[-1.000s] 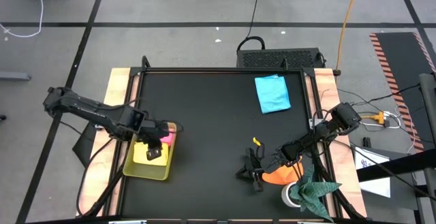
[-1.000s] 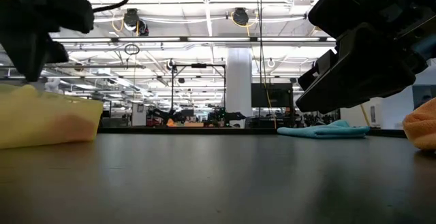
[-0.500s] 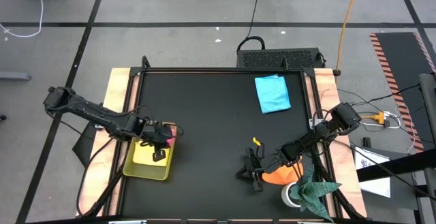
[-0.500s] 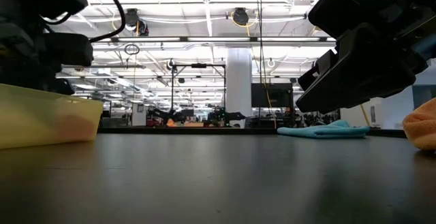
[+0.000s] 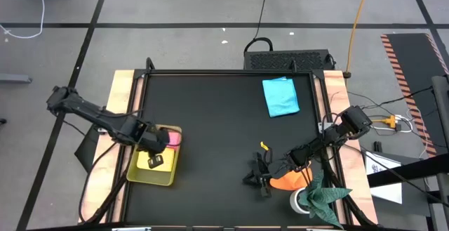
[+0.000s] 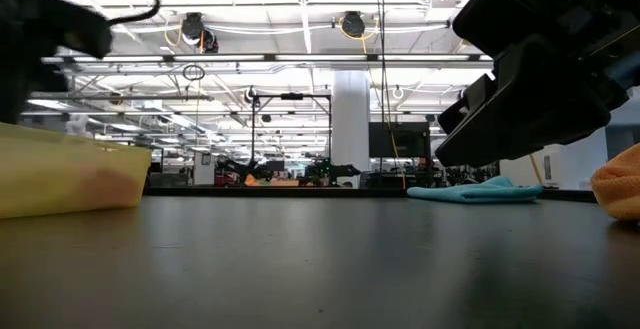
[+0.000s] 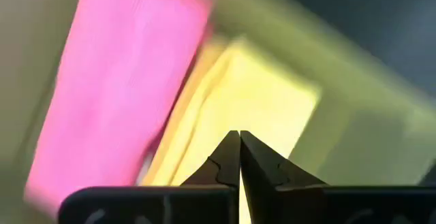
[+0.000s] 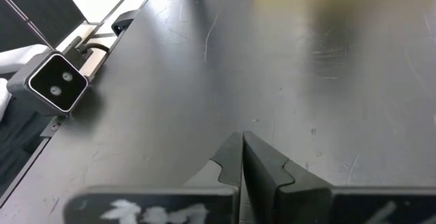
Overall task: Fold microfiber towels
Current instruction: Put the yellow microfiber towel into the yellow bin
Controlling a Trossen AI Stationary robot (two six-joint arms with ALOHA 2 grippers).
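A translucent yellow-green tray (image 5: 133,172) stands near the table's left edge. A folded yellow towel (image 5: 146,159) and a folded pink towel (image 5: 173,138) lie in it side by side; both show in the left wrist view, pink (image 7: 122,94) and yellow (image 7: 238,94). My left gripper (image 5: 156,149) is shut and empty over the tray. My right gripper (image 5: 261,177) is shut and empty, low over the table at the near right, beside a bunched orange towel (image 5: 286,182). A light blue towel (image 5: 280,96) lies flat at the far right.
A green-leaved plant stands in a white pot at the table's near right corner. A small white camera (image 8: 58,81) sits at the table's edge. The middle of the black table top (image 5: 217,126) is bare.
My left gripper has drawn back over the tray toward the table's left edge, still shut. The towels and my right arm have kept still.
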